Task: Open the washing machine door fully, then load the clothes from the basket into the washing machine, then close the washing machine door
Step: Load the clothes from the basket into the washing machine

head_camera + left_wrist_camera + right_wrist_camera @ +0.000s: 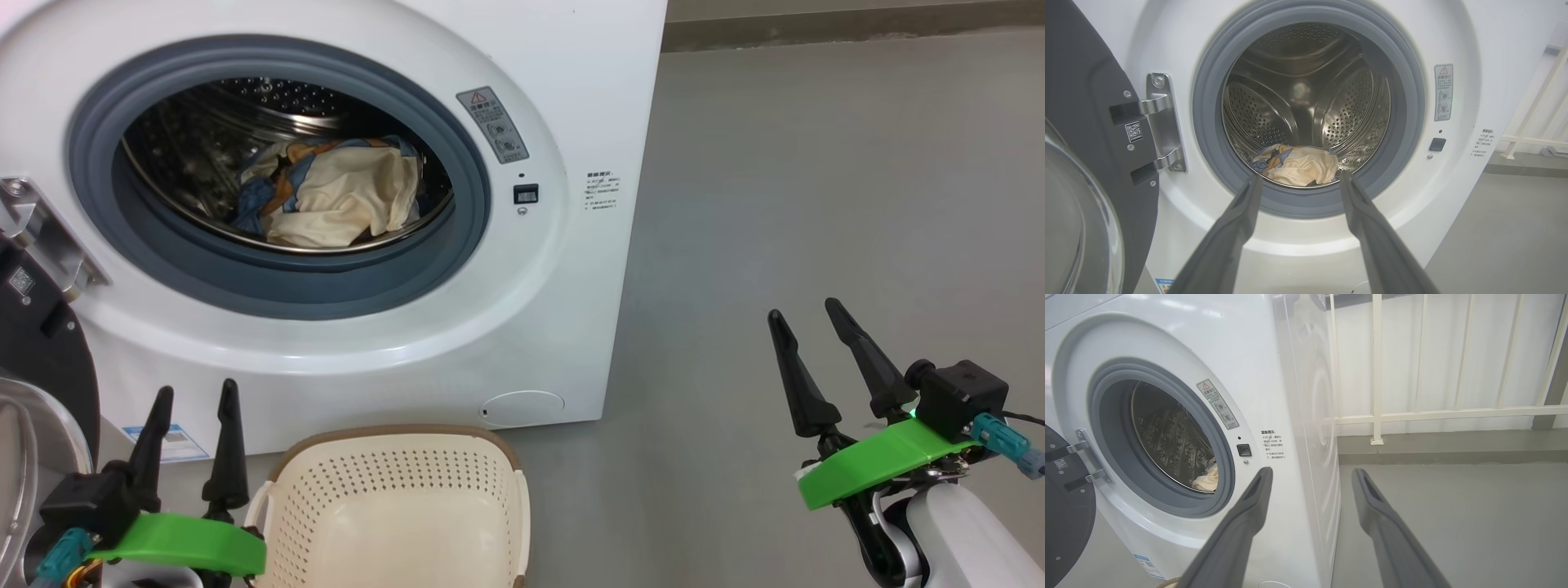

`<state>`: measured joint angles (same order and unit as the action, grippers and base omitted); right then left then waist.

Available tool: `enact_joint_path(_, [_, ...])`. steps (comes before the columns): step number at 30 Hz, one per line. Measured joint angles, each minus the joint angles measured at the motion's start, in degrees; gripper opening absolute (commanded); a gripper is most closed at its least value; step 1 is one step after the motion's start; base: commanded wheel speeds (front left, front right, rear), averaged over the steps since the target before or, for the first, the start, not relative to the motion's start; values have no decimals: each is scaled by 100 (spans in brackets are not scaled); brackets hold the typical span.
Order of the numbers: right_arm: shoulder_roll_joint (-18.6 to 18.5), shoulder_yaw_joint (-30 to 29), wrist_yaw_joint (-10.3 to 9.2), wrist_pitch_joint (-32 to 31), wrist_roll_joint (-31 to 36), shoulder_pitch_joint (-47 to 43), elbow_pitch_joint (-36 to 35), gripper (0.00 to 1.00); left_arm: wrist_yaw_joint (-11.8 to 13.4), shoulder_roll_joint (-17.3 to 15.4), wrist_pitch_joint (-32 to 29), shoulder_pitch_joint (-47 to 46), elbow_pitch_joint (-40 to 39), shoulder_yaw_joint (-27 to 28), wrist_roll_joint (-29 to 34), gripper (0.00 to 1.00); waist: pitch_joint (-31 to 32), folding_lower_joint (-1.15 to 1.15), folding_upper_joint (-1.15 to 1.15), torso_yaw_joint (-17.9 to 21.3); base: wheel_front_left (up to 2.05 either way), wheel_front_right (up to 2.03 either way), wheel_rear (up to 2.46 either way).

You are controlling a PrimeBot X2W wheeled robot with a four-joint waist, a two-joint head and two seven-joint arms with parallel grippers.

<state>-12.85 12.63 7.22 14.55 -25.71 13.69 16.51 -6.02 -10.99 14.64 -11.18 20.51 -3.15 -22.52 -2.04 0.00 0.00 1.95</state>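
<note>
The big white boxy front-loading washing machine [571,98] stands with its large round black-rimmed door [45,359] swung wide to the robot's left on a bright metal hinge [41,233]. The door's clear glass bowl [1073,228] bulges at the left edge of the left wrist view. Inside the grey rubber gasket [277,282], the perforated steel drum [269,102] holds the clothes [343,204], a bundle of cream cloth with light blue and orange-brown printed fabric lying on the drum's bottom near the front. The small cream plastic basket [392,478], with perforated sides and a brown woven-look rim, sits on the grey floor [816,204] just in front of the machine, below the opening; its inside shows plain cream plastic. The left gripper [197,390] hovers just left of the basket, between it and the door. Its two long dark fingers [155,433] are spread wide with nothing between them, and in its wrist view they point at the lower part of the drum mouth. The right gripper [804,310] hangs over the floor well to the right of the machine, its jaws likewise wide apart and holding nothing. In its wrist view the fingers frame the machine's right front corner, and a white railing [1453,414] stands beyond
</note>
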Motion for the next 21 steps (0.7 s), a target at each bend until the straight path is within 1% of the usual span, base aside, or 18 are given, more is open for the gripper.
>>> enact_joint_path(4, [-20,19,0,0,0,-10,21,100,-18,21,0,0,4,-10,0,100,12,0,0,-9,0,0,0])
enact_joint_path(5, [-21,25,0,0,0,-10,26,100,-57,23,0,0,7,-19,0,100,13,0,0,-9,0,0,0])
enact_joint_path(21, [-20,36,0,0,-15,-10,49,100,-87,46,0,-2,7,-10,0,100,-22,0,0,-6,0,0,0])
